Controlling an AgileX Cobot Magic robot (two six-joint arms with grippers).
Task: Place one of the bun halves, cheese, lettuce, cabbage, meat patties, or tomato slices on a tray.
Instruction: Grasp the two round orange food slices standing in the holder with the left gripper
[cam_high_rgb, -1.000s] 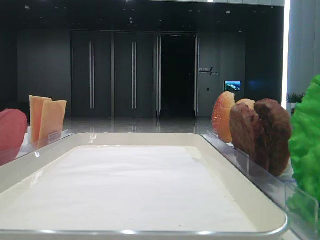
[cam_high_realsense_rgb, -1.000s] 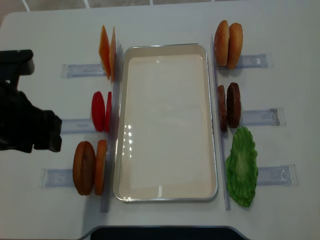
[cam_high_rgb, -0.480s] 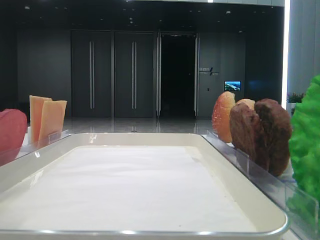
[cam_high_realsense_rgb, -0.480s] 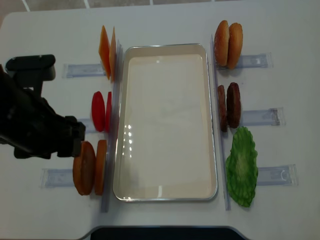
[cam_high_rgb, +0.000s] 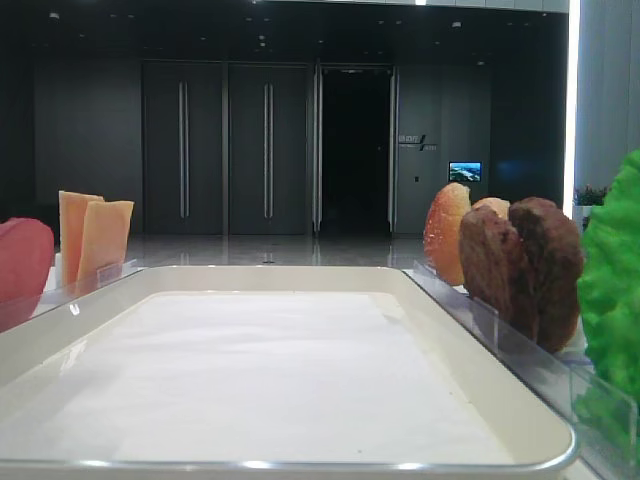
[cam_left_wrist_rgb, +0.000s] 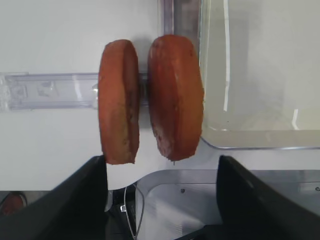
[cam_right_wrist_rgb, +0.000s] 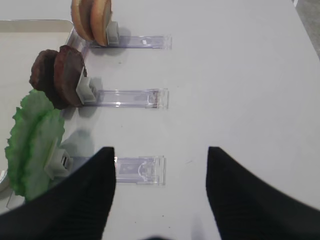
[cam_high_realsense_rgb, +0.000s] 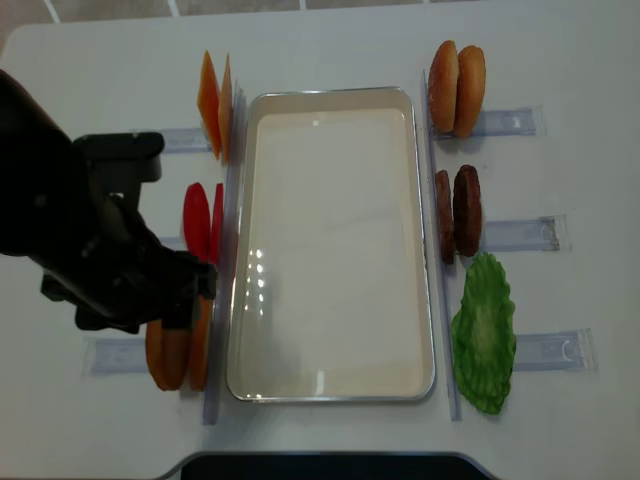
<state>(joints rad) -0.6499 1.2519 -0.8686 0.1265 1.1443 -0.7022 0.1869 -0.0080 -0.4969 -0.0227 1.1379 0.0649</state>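
- The left jaws (cam_left_wrist_rgb: 162, 175) stand spread wide in the left wrist view, their two dark fingers at the lower left and lower right corners, holding nothing.
- Between and just above those fingers stand two bun halves (cam_left_wrist_rgb: 150, 100) on edge, side by side in a clear rack (cam_left_wrist_rgb: 47, 90), at the middle of that frame.
- Only this view shows the buns' reddish-brown faces close up, with the corner of the tray (cam_left_wrist_rgb: 260, 142) just to their right.
- In the overhead view the left arm (cam_high_realsense_rgb: 90, 240) covers the left middle of the frame and hides the upper part of those buns (cam_high_realsense_rgb: 180, 350), which peek out below it at lower left.
- The right jaws (cam_right_wrist_rgb: 160, 185) are also spread and empty in the right wrist view, dark fingers at the bottom edge over the bare white desk (cam_right_wrist_rgb: 240, 75).
- That view shows the lettuce (cam_right_wrist_rgb: 32, 142) at lower left, two meat patties (cam_right_wrist_rgb: 57, 77) above it and a second pair of buns (cam_right_wrist_rgb: 92, 20) at the top, each in its own rack.
- The overhead view alone shows the whole layout: cheese (cam_high_realsense_rgb: 215, 105) at upper left, tomato slices (cam_high_realsense_rgb: 200, 220) below it, and the cream tray in the centre with only its paper liner in it.
- The low front view looks across the tray rim (cam_high_rgb: 300, 272) and shows none of the arms.
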